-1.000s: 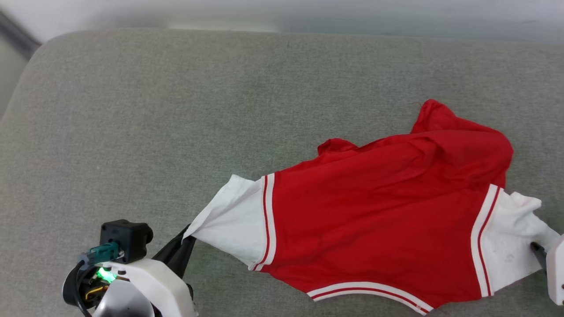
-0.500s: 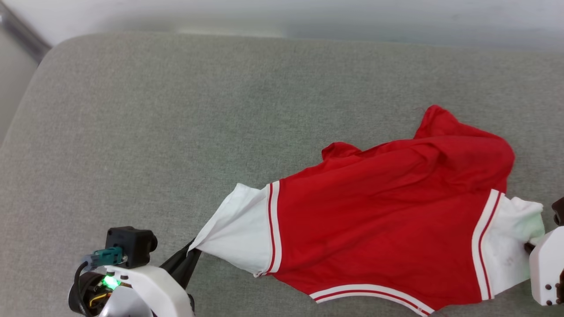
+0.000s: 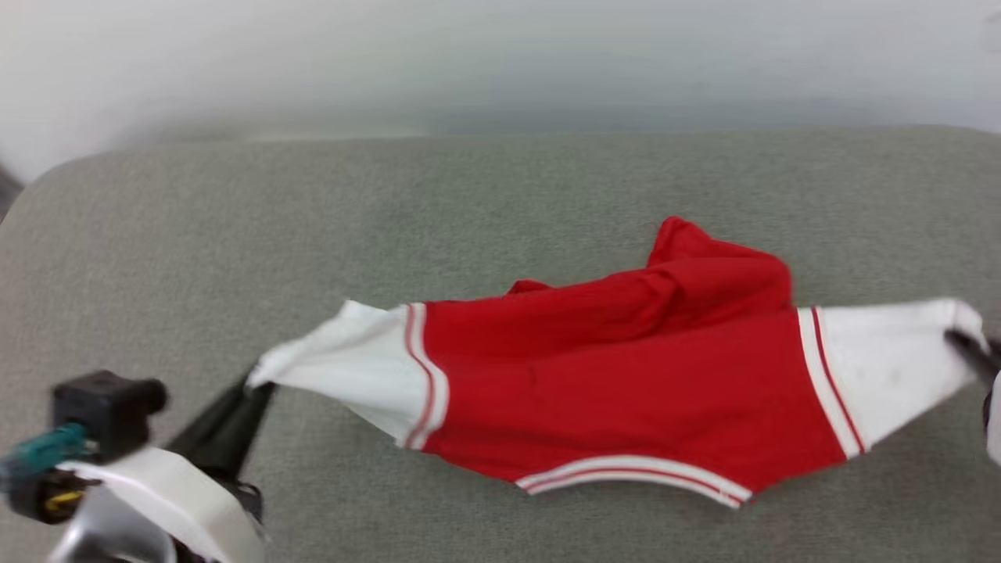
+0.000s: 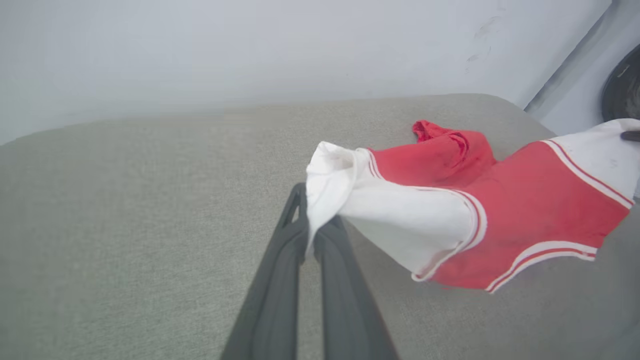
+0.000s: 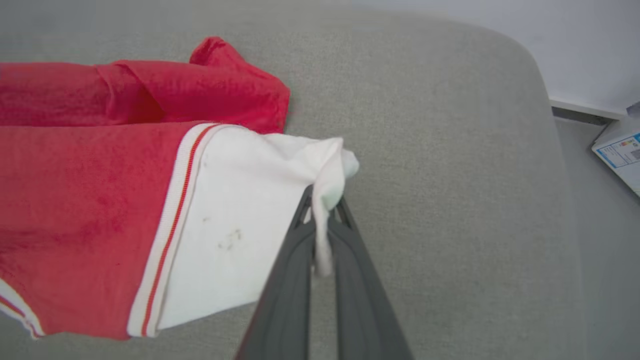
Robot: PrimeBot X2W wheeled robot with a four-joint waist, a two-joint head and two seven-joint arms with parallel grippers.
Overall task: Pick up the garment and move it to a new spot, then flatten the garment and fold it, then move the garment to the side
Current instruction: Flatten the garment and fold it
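**Small cuff pinches and a folded body put the carry at risk**

We hold the garment (image 3: 610,391) by its two white sleeves (image 3: 352,367), stretched across the middle of the grey worktop (image 3: 235,234). The left tool (image 4: 312,220) is clamped on one cuff (image 4: 327,160), toward the worktop's near left. The right tool (image 5: 324,210) is clamped on the other cuff (image 5: 335,165), toward the worktop's right side. Each pinch takes only a small bunch of cloth at the very end of a sleeve. If we pull the arms wider, we judge that a cuff could slide out and the garment drop in a heap. The red body (image 3: 704,266) is doubled over itself toward the worktop's far side and seems to drag on it. Carried like this, the fold may set and spoil the flattening. If moved too near the worktop's right edge, that sleeve could also end up hanging off.
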